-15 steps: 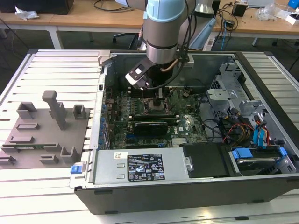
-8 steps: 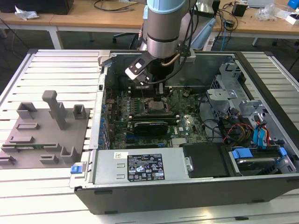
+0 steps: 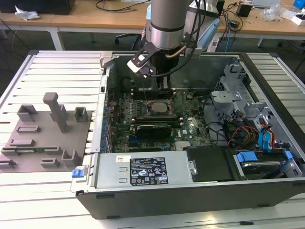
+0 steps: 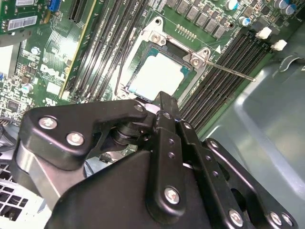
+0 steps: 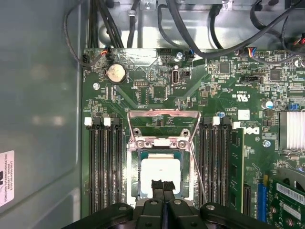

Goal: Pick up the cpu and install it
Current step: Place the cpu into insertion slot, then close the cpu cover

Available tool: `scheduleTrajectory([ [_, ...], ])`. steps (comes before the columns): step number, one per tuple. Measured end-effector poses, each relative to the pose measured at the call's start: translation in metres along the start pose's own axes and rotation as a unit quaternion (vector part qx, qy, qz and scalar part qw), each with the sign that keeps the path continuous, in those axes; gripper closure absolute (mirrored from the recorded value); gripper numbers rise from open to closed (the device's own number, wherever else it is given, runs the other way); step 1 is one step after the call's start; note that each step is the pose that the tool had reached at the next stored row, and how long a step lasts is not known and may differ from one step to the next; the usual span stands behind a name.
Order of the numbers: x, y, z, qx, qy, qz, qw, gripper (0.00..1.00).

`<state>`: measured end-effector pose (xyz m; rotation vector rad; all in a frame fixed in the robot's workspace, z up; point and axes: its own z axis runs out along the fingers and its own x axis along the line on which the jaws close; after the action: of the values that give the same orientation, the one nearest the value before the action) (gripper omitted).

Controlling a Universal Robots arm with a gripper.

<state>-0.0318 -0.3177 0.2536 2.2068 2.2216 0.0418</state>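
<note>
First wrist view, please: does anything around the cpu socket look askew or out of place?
Nothing stands out. The cpu lies flat and square in its socket, the socket frame is swung open beside it, and the gripper hangs over it.

Item: green circuit board (image 5: 209, 95), densely populated w/ small parts, lying in grey sheet-metal case (image 5: 38, 95).
Centre: dark square metal socket frame (image 5: 135, 171); its hinged silver plate (image 5: 164, 125) is swung up, open.
In socket: cpu (image 5: 159, 168), a small flat square chip w/ pale silver-white top, lying flat.
Black two-finger gripper (image 5: 163, 185) overlaps one edge of chip, fingertips pressed together.
Thin wire lever (image 5: 198, 171) runs beside frame.
Long black memory slots (image 5: 102, 167) on both sides of socket.
Round silver coin battery (image 5: 115, 73) nr board edge.
Black cables (image 5: 119, 24) lie beyond board.
</note>
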Motion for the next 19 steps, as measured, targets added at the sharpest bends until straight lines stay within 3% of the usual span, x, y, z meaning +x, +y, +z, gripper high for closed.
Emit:
scheduleTrajectory([
  [14, 0.0000, 0.0000, -0.0009, 0.0001, -0.0001, 0.000, 1.0000, 0.89],
  [19, 0.0001, 0.0002, -0.0094, 0.0001, -0.0002, 0.000, 1.0000, 0.89],
])
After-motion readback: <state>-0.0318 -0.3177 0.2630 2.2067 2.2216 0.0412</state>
